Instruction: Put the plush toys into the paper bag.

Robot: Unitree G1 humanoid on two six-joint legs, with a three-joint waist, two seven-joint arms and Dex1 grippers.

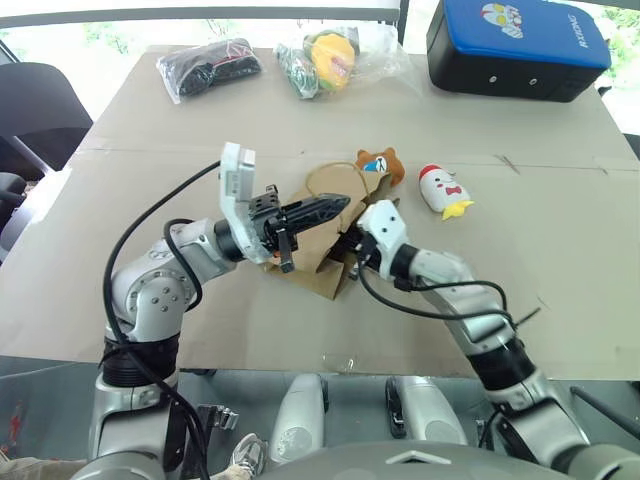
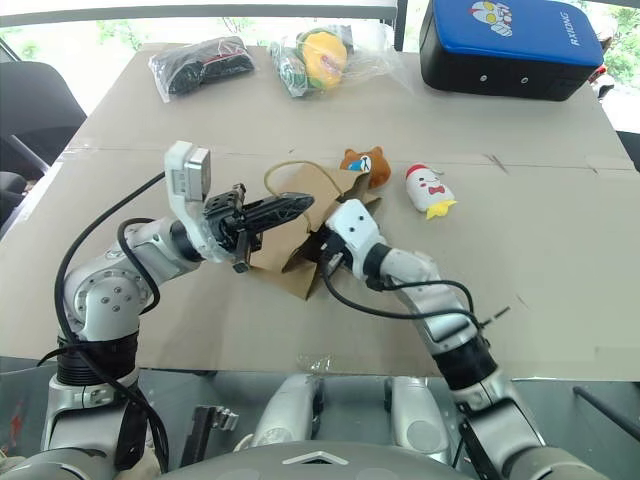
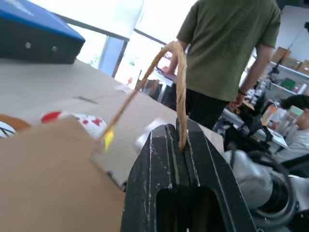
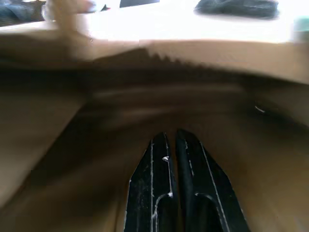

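Observation:
The brown paper bag point(image 1: 328, 272) lies crumpled on the cardboard-covered table, partly lifted. My left gripper point(image 1: 340, 206) is shut on one of its cord handles point(image 3: 179, 87), which loops up from between the fingers. My right gripper point(image 4: 171, 136) is shut, with nothing between its fingers, and is pushed into the bag's mouth, where brown paper surrounds it. Just behind the bag sits the orange-brown bear head point(image 1: 381, 164). To its right the white chick point(image 1: 443, 190) with a red cap lies on the table. Both plush toys are outside the bag.
A blue-and-black case point(image 1: 520, 45) stands at the back right. At the back a black bundle in plastic point(image 1: 208, 66) and a wrapped yellow-green toy point(image 1: 330, 58) lie on the table point(image 1: 150, 140). A person in a green shirt point(image 3: 227, 48) stands beyond the table.

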